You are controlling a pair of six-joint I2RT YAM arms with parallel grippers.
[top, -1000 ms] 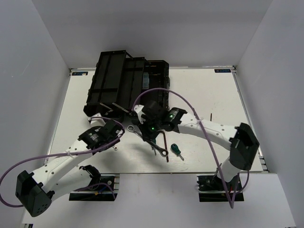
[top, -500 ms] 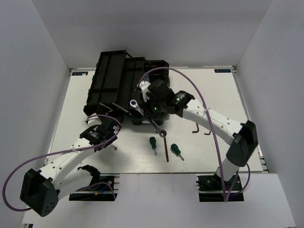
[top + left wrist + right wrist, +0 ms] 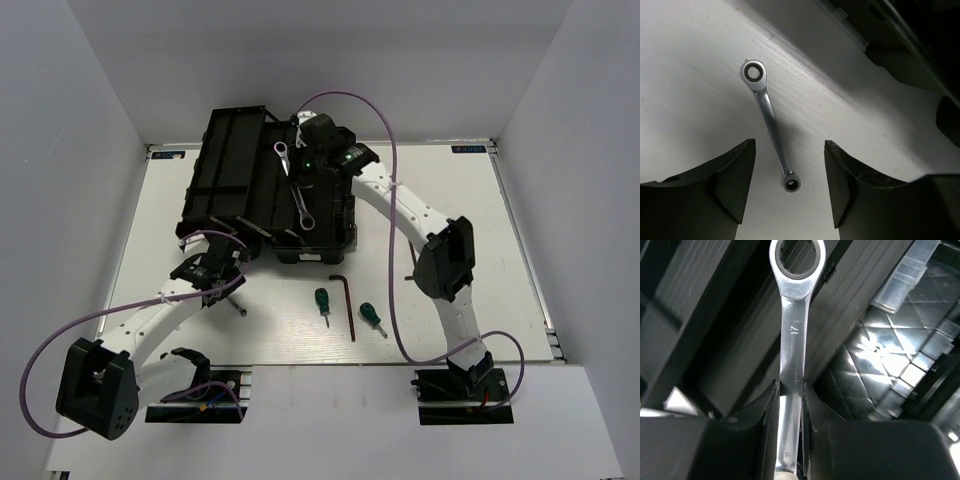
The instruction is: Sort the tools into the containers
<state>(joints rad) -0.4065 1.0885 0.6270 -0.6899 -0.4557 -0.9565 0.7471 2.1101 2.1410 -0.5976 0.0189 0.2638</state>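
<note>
The black toolbox (image 3: 240, 175) stands open at the back of the table. My right gripper (image 3: 303, 178) is shut on the longer silver wrench (image 3: 296, 188) and holds it above the toolbox. In the right wrist view the wrench (image 3: 792, 335) runs up out of the shut jaws (image 3: 790, 389) over the toolbox (image 3: 705, 315). My left gripper (image 3: 224, 284) is open over the shorter wrench (image 3: 241, 310), which lies flat on the table. In the left wrist view that wrench (image 3: 769, 117) has its lower end between the open fingers (image 3: 789, 146). Two green-handled screwdrivers (image 3: 321, 299) (image 3: 371, 317) and a hex key (image 3: 346, 303) lie on the table.
The toolbox edge (image 3: 900, 45) shows at the upper right of the left wrist view. A clear-lidded bin (image 3: 900, 355) lies right of the held wrench. My right arm (image 3: 445, 255) crosses the table's middle right and covers most of another hex key (image 3: 408, 270).
My right gripper carried the longer wrench back and up over the toolbox. My left gripper moved slightly forward toward the shorter wrench.
</note>
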